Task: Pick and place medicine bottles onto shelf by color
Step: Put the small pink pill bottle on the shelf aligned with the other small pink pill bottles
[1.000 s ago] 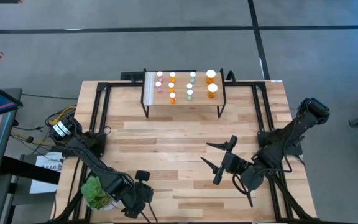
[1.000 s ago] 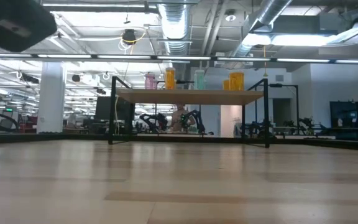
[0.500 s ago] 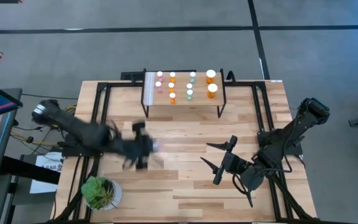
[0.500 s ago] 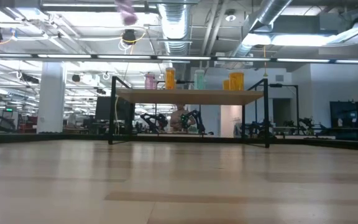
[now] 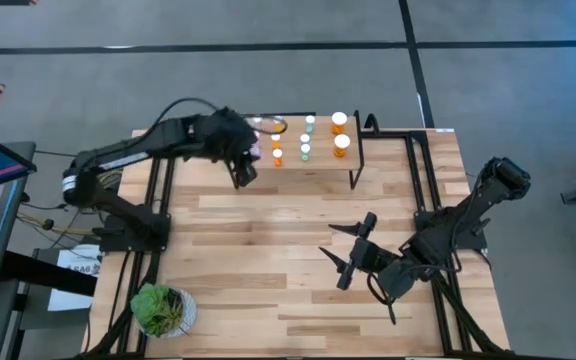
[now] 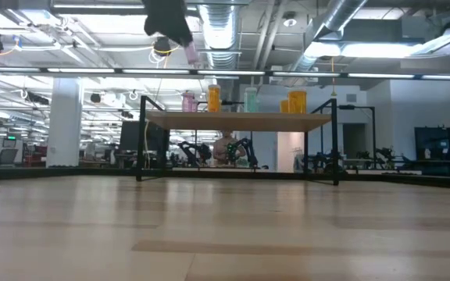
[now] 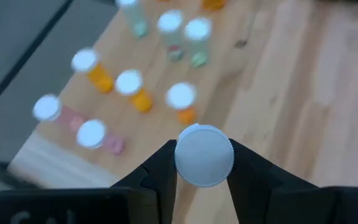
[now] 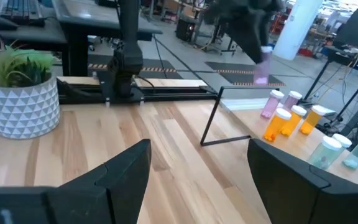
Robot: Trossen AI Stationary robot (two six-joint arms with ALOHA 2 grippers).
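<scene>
A: Where is the bottle in play?

B: The left hand [image 7: 202,180] is clamped on a pink medicine bottle [image 6: 189,53], carried in the air above the shelf [image 5: 320,165], toward its eight o'clock corner. In the left wrist view the fingers [image 7: 160,167] pinch the sides just under the white cap [image 7: 204,155].

A: And the ones already placed?

B: Standing on the plank: pink bottles [image 5: 257,132] at the nine o'clock end, orange bottles [image 5: 277,156] next, pale green bottles [image 5: 307,135] after those, two wider orange bottles [image 5: 340,133] at three o'clock.

A: How will it handle?

B: I'd judge it light, rigid plastic with smooth walls, so it could slip or twist between the fingers. A hold on the body close under the cap looks soundest. Being narrow and tall, it would tip easily, or knock its neighbours.

A: The other arm?

B: The right hand [image 5: 346,258] waits over the tabletop [image 5: 268,250] around five o'clock, fingers apart, empty.
</scene>
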